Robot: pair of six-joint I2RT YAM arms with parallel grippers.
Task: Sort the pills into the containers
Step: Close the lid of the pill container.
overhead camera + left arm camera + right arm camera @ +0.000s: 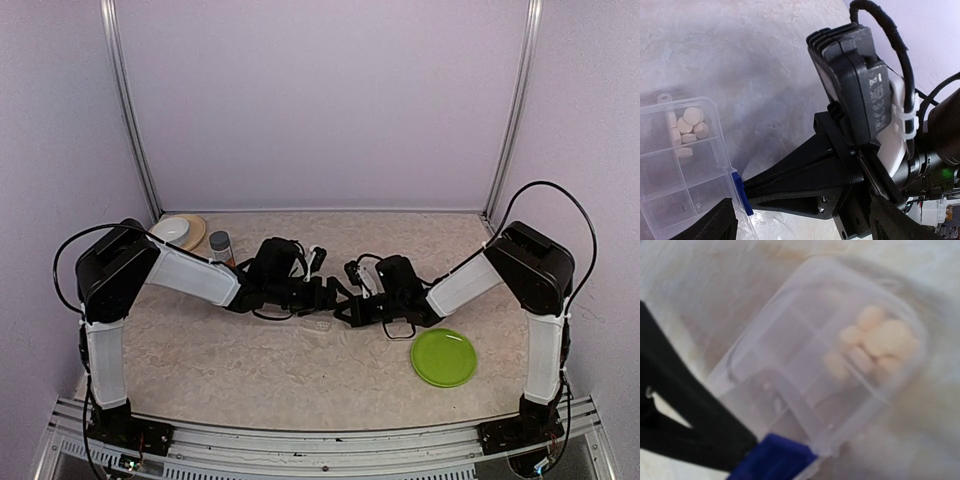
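Observation:
The container (675, 170), a clear flat box split into compartments, lies at the left of the left wrist view. Several whitish pills (686, 129) fill one corner compartment; the others look empty. A blue latch (740, 192) sits on its near edge. My right gripper (751, 189) is shut, its black tip pressed against that latch. The right wrist view shows the same box (805, 355), pills (880, 345) and latch (772, 457), blurred and very close. My left gripper (805, 231) is open and holds nothing, hanging above the right gripper's fingers. Both grippers (335, 300) meet mid-table.
A green plate (443, 357) lies at the front right. At the back left, a white bowl (172, 229) rests on a wooden disc beside a grey-capped bottle (220, 245). The right arm's wrist camera and cable (860, 85) crowd the left wrist view.

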